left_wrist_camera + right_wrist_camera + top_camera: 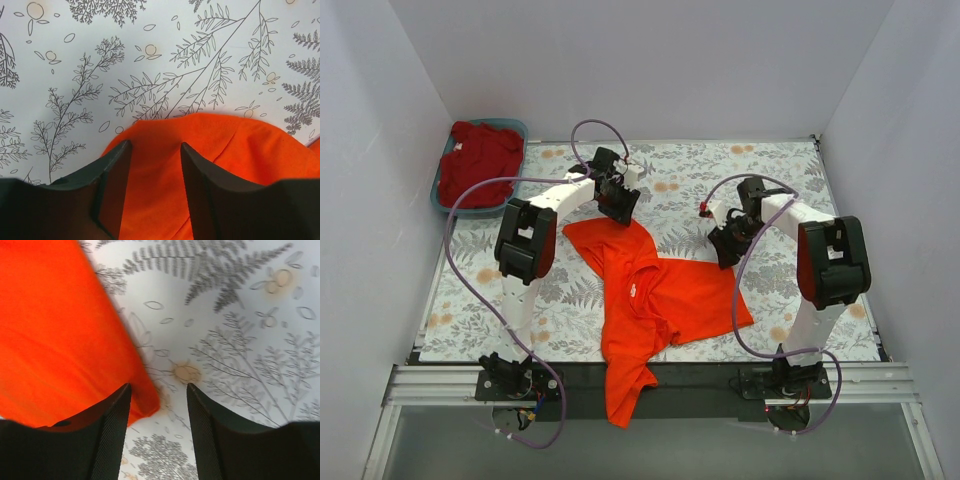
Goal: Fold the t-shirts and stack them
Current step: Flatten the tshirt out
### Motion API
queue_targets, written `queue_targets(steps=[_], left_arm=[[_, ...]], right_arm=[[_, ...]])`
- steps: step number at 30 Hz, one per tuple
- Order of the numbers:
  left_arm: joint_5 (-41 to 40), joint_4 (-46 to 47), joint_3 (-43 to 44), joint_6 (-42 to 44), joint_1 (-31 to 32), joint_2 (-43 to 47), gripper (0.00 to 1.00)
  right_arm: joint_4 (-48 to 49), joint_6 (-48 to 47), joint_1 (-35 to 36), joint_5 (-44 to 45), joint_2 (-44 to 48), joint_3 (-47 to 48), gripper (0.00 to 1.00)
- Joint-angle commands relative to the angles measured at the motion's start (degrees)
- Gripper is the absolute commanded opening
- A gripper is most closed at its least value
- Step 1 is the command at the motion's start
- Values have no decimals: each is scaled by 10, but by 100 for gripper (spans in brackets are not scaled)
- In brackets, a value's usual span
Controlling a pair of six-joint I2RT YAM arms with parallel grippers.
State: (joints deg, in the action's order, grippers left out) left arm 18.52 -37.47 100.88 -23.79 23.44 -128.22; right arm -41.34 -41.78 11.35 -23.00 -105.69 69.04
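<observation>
The orange-red t-shirt lies rumpled across the middle of the fern-print table. One end hangs over the near edge between the arm bases, and a flap reaches toward the far left. The left claw hangs over that far-left flap. In its wrist view the left claw has its jaws apart, with the rounded edge of the shirt lying flat between and beneath the two dark fingers. The cloth is not pinched. The right claw sits at the shirt's far right edge. From its own camera the right claw is also parted. A corner of the orange cloth pokes into the gap close to the left-hand finger, and bare patterned table shows on the other side. The crimson t-shirt is bunched in the blue bin at the far left corner, well apart from both claws.
</observation>
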Motion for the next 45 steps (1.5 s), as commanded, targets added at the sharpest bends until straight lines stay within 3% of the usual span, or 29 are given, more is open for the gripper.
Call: queue_targets(steps=[1, 3, 5, 9, 13, 15, 18, 23, 28, 29, 32, 33, 34, 35, 36, 39, 44, 45], left_arm=[[-3, -3, 16, 7, 4, 5, 40], [6, -4, 26, 4, 3, 4, 26], [12, -5, 46, -6, 3, 1, 0], [37, 11, 64, -17, -9, 38, 0], [127, 42, -9, -11, -54, 158, 0], [183, 38, -75, 14, -100, 258, 0], [257, 29, -189, 54, -159, 337, 0], [262, -51, -347, 213, -207, 469, 0], [254, -97, -425, 277, -269, 504, 0], [248, -98, -432, 282, -277, 503, 0], [201, -67, -456, 284, -312, 481, 0], [197, -66, -454, 306, -334, 463, 0], [194, -67, -452, 314, -342, 451, 0], [182, -69, -449, 325, -348, 442, 0], [177, -68, -446, 334, -349, 428, 0], [174, -55, -445, 343, -349, 421, 0], [189, -60, -417, 338, -348, 400, 0], [189, -65, -413, 336, -348, 397, 0]], right_arm=[[-24, -23, 17, -39, 7, -36, 52], [-33, -27, 21, -41, 7, -45, 40], [-34, -29, 18, -33, 4, -44, 2], [-65, -28, -26, -29, 26, 16, 1], [-145, -77, -70, -30, 93, 72, 1], [-176, -115, -67, -42, 152, 27, 1], [-208, -163, -28, -39, 240, -62, 1], [-236, -236, 121, 20, 403, -233, 1], [-274, -295, 169, 51, 462, -299, 1], [-276, -294, 169, 46, 458, -293, 2], [-270, -288, 168, 40, 439, -269, 22], [-266, -275, 163, 38, 429, -260, 51], [-266, -270, 156, 31, 409, -248, 72], [-268, -267, 131, 24, 400, -217, 87], [-269, -267, 113, -5, 390, -199, 92], [-269, -253, 39, -52, 341, -133, 92], [-265, -134, -24, -87, 190, -71, 69], [-273, -118, -27, -90, 166, -60, 59]])
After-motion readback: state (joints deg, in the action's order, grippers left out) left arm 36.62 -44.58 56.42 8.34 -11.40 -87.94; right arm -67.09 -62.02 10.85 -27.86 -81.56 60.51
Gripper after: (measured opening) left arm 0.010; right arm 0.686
